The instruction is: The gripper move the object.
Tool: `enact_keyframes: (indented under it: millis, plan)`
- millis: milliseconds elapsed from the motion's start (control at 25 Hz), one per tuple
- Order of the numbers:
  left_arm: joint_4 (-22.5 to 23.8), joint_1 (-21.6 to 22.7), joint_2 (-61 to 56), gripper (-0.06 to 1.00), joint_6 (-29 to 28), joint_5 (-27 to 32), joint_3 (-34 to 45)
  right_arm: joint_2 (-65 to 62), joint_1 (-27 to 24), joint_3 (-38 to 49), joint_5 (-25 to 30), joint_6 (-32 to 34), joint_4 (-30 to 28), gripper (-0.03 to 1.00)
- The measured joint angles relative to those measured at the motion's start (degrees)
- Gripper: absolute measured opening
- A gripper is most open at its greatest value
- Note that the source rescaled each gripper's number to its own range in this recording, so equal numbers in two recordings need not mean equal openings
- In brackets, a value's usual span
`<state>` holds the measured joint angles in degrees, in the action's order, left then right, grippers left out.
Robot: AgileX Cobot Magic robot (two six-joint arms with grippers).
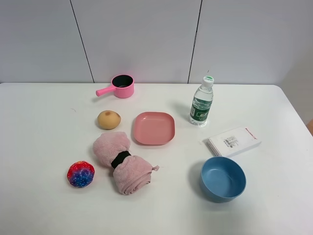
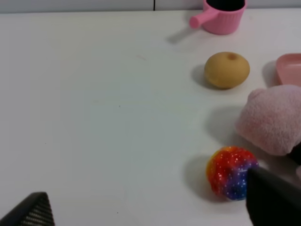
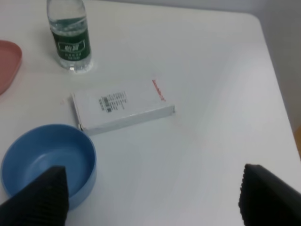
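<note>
The ball (image 1: 80, 174), mottled red, blue and purple, lies on the white table at the front left, just left of a rolled pink towel (image 1: 122, 164). In the left wrist view the ball (image 2: 230, 172) sits right in front of one dark finger (image 2: 273, 200). My left gripper (image 2: 150, 212) is open and empty, its jaws wide apart, with the ball near one side. My right gripper (image 3: 155, 197) is open and empty over the right part of the table. Neither arm shows in the exterior high view.
A tan potato-like lump (image 1: 108, 119), a pink plate (image 1: 154, 128) and a pink pot (image 1: 122, 86) lie behind the ball. A water bottle (image 1: 202, 101), a white box (image 1: 233, 141) and a blue bowl (image 1: 222, 178) stand on the right.
</note>
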<state>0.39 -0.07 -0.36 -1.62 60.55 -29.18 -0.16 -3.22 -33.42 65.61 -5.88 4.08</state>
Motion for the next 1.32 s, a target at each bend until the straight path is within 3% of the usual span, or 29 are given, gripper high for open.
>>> enact_keyframes:
  millis: [320, 560, 1320]
  plan:
    - [0.0, 0.0, 0.0, 1.0, 0.0, 0.0, 0.0, 0.0, 0.0, 3.08, -1.02, 5.88, -1.84, 0.55]
    - [0.0, 0.0, 0.0, 1.0, 0.0, 0.0, 0.0, 0.0, 0.0, 4.77, -3.92, 5.88, -3.38, 0.55]
    - [0.0, 0.0, 0.0, 1.0, 0.0, 0.0, 0.0, 0.0, 0.0, 4.88, -4.61, 5.88, -3.31, 0.55]
